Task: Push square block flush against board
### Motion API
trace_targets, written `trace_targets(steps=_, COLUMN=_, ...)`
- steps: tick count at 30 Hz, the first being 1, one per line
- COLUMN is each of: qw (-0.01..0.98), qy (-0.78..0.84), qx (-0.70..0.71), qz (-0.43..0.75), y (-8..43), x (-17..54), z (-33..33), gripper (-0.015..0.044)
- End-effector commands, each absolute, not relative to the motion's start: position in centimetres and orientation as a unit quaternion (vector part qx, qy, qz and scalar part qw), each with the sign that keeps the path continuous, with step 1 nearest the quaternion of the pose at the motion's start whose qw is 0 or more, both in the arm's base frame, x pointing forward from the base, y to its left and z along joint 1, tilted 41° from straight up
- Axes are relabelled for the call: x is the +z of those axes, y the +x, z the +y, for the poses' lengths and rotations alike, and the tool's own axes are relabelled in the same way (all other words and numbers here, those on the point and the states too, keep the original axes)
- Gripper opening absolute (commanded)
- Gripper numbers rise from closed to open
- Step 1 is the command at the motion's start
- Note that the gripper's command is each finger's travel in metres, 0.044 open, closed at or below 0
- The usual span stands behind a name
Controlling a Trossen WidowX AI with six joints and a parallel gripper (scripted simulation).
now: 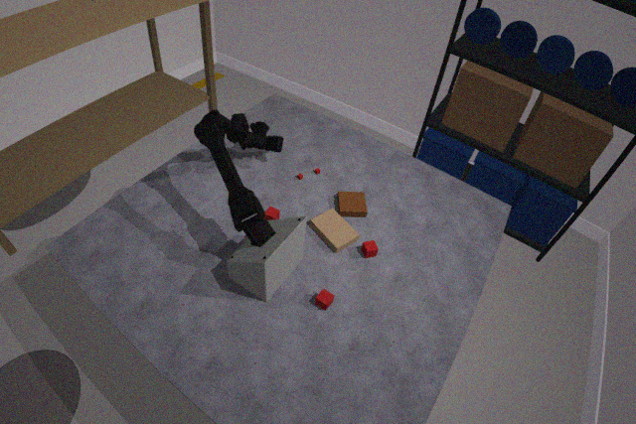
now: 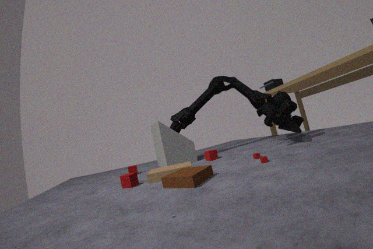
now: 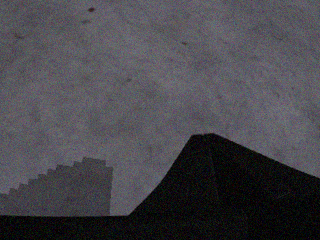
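The square block (image 1: 352, 203) (image 2: 187, 176), orange-brown, lies flat on the grey floor mat. The board (image 1: 334, 229) (image 2: 169, 171), pale tan and longer, lies flat beside it, turned at an angle to it. Their near corners are close in the top view, with an uneven, wedge-shaped gap between them; whether the corners touch I cannot tell. My gripper (image 1: 280, 143) (image 2: 299, 129) (image 3: 202, 146) is shut and empty. It hangs above the mat, well away from both parts, towards the wooden bench. Neither part shows in the wrist view.
A pale grey pedestal (image 1: 284, 260) (image 2: 178, 146) under the arm's base stands beside the board. Red cubes (image 1: 369, 248) (image 1: 324, 299) (image 1: 271, 212) (image 2: 211, 154) lie around, with two tiny ones (image 1: 299, 176) (image 1: 317, 171) between gripper and block. A shelf rack (image 1: 534, 142) stands at the right.
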State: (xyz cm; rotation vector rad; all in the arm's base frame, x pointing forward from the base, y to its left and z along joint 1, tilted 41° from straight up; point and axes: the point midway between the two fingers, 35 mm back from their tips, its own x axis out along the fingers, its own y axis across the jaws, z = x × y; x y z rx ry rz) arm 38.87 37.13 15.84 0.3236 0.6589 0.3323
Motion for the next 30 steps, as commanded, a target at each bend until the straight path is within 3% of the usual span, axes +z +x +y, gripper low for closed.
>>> trace_targets(steps=1, qw=0.919, qy=0.111, qx=0.135, qz=0.353, y=41.8, x=12.5, z=33.7, gripper=0.0000)
trace_targets(steps=16, qw=0.845, qy=-0.040, qx=0.108, qz=0.523, y=47.5, x=-0.9, z=17.9, gripper=0.0000)
trace_targets(steps=30, qw=0.745, qy=-0.034, qx=0.151, qz=0.649, y=44.7, x=-11.5, z=2.9, gripper=0.0000)
